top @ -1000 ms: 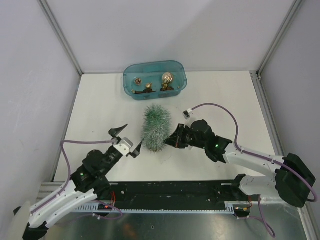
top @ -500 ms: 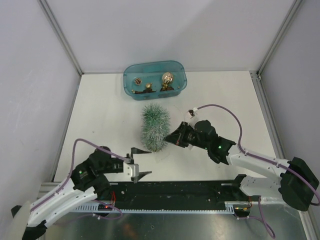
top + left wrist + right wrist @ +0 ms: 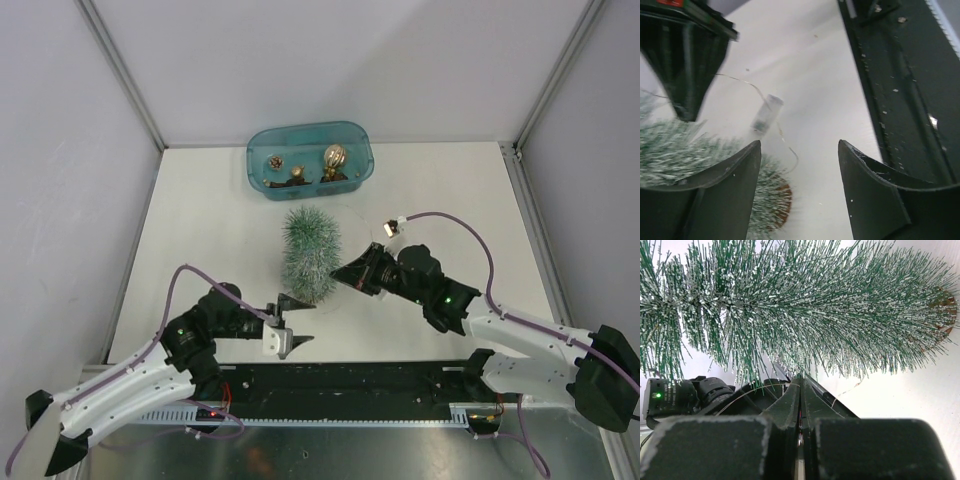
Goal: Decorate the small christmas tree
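The small christmas tree [image 3: 310, 255] stands upright mid-table, its tip up and its wood-slice base [image 3: 780, 200] on the table. It fills the top of the right wrist view [image 3: 805, 305]. My right gripper [image 3: 338, 277] is at the tree's right flank, shut on a thin wire string [image 3: 740, 392] whose fine strand meets the fingertips [image 3: 800, 382]. The wire hangs in the air beside the tree. My left gripper [image 3: 293, 322] is open and empty just in front of the tree.
A teal tub [image 3: 255, 165] at the back holds a gold ball ornament [image 3: 334, 156] and smaller brown and gold ornaments [image 3: 296, 172]. A black rail [image 3: 350, 385] runs along the near table edge. Grey walls close in both sides.
My left gripper left the tree's left side, swung down toward the near edge, then moved right to the tree's front. My right gripper rose slightly, staying shut.
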Action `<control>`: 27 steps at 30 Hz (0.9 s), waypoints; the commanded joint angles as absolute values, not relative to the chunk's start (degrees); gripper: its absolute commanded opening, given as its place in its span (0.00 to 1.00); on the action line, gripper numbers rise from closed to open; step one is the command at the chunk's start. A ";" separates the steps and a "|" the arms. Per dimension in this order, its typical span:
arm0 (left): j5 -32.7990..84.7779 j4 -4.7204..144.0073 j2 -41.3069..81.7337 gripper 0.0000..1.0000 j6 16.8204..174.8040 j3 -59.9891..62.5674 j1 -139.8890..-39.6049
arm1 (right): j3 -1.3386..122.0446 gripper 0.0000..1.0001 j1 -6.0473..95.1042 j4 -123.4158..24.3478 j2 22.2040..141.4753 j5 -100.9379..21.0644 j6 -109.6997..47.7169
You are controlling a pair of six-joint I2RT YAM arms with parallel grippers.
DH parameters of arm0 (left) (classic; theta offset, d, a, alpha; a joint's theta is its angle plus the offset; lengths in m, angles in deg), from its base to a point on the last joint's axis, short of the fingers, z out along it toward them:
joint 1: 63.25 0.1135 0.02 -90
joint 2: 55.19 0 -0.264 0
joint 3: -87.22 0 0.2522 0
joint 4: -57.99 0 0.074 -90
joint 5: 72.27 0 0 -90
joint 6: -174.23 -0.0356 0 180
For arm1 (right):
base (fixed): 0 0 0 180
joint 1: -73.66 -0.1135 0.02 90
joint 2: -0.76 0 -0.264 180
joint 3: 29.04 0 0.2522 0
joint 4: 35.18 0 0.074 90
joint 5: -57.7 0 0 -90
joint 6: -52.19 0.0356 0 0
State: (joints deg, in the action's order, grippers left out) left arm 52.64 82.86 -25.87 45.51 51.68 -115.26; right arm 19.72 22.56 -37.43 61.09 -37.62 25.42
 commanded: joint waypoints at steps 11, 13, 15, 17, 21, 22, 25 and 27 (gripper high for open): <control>51.21 71.31 -23.70 0.68 48.48 54.12 -117.33 | 18.32 0.00 22.52 -31.86 59.42 -37.55 27.93; 51.17 71.31 -22.67 0.65 47.81 53.88 -117.55 | 18.15 0.00 22.26 -31.57 59.37 -37.37 28.07; 51.09 71.35 -21.88 0.62 47.18 53.60 -117.60 | 17.91 0.00 22.16 -31.11 59.27 -37.25 28.34; 50.74 71.34 -21.57 0.55 46.54 53.75 -117.68 | 17.62 0.00 22.13 -30.57 59.13 -37.23 28.61; 48.57 71.35 -21.59 0.33 45.45 54.16 -117.82 | 17.16 0.00 22.12 -30.20 58.62 -37.03 28.91; 48.13 71.37 -21.65 0.28 45.33 54.14 -117.82 | 17.02 0.00 22.09 -30.16 58.52 -36.95 28.99; 46.65 71.39 -21.77 0.13 44.84 54.12 -117.83 | 16.72 0.00 22.08 -30.15 58.21 -36.88 29.07; 45.39 71.39 -21.90 0.04 44.37 54.17 -117.83 | 16.49 0.00 22.09 -30.31 57.81 -36.82 29.12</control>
State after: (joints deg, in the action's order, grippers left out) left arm 48.03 73.11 -21.41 46.15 53.97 -117.44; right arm 16.90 22.39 -32.95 59.50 -37.68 28.26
